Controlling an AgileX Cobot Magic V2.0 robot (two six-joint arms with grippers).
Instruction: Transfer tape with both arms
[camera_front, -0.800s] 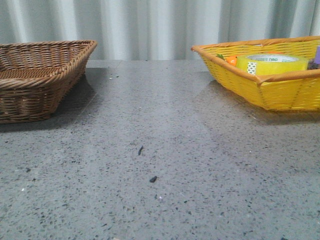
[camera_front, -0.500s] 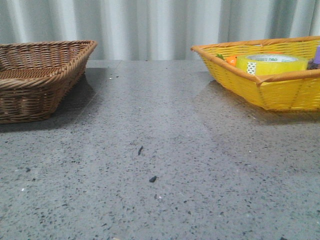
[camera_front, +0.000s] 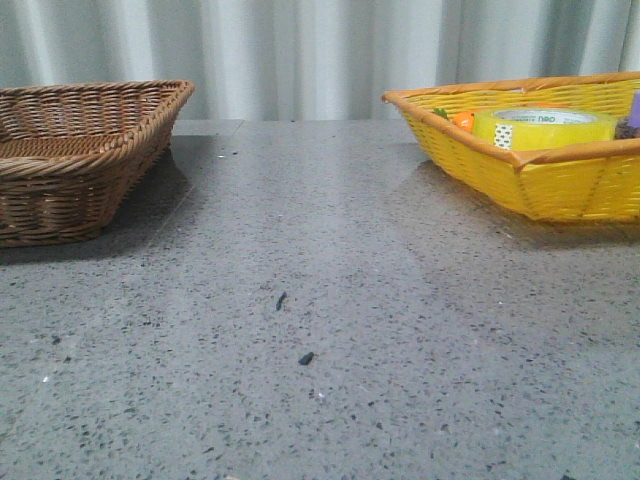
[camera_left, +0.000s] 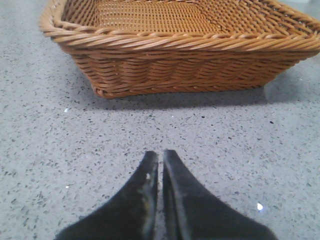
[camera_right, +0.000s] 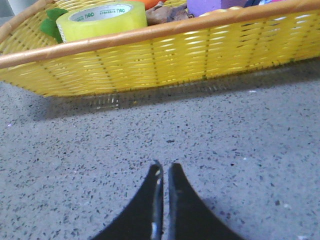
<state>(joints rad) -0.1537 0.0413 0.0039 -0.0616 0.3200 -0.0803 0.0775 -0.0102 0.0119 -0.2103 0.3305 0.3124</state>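
tape (camera_front: 545, 128): I see only its top above the yellow basket (camera_front: 560, 185) rim.
carrot (camera_front: 462, 121): mostly hidden beside the tape.
purple item (camera_right: 215, 6): cropped, I can't identify it.
brown basket (camera_front: 70, 165): cropped.

Green print on the white inner core of the tape (camera_right: 102, 20) reads "deli" in the right wrist view. In the front view the same print on the tape (camera_front: 545, 127) is too small to read.

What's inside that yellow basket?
The yellow basket holds the tape, an orange carrot beside it, and something purple. Its wall hides whatever lies lower.
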